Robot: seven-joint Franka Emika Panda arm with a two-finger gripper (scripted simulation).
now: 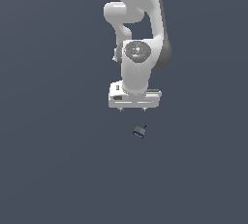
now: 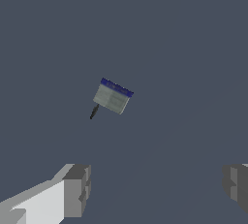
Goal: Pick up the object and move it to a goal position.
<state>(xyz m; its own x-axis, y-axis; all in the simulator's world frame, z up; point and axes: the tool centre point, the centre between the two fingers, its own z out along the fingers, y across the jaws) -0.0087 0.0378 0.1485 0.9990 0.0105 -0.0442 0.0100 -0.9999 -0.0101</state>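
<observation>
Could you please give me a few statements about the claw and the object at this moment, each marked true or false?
1. The claw is shut on the object. False: its fingers stand wide apart with nothing between them, and the object lies apart from them.
2. The object has a grey-green face with a blue edge. True.
3. A thin black stub sticks out of the object. True.
4. In the exterior view the object sits above the robot's arm. False: it lies below the claw, slightly toward the exterior view's right.
5. Several objects lie on the dark surface. False: only one shows.
</observation>
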